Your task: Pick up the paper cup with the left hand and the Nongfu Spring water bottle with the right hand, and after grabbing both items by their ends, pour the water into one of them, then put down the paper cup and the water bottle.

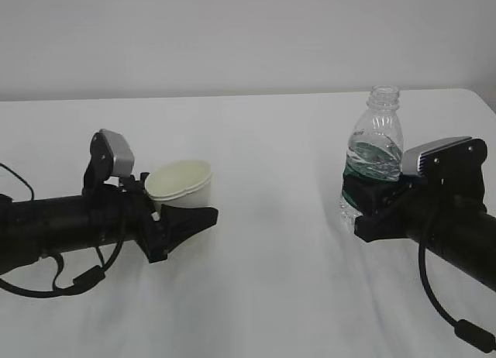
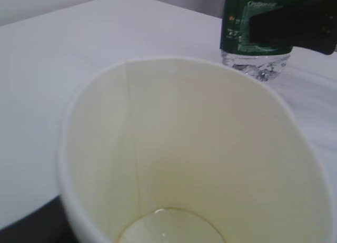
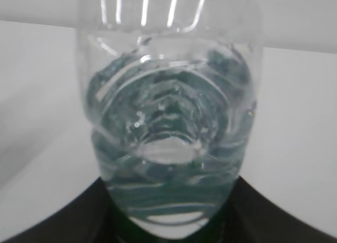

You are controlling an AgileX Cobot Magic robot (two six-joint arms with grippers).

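A small tapered cup (image 1: 180, 184) of smooth cream-white paper, with a rolled rim and a straight seam down its inner wall, was seen above the white cloth-covered table (image 1: 263, 280), well to the left of the bottle (image 1: 373, 153). A thin pool of clear water (image 2: 171, 227) was visible at the cup's bottom in the left wrist view. The cup was held low on its wall by the left gripper (image 1: 174, 218), whose matte black fingers were pressed against it.

The bottle was of clear, ribbed plastic, rounded at the shoulder, with an uncapped threaded neck and a dark green label band printed in white. It stood upright and was partly filled with water. The right gripper (image 1: 364, 207), black and blocky with a flat silver-grey block above it, was clamped around the label band. Through the bottle's curved wall, ring-shaped ridges were seen distorted in the right wrist view.
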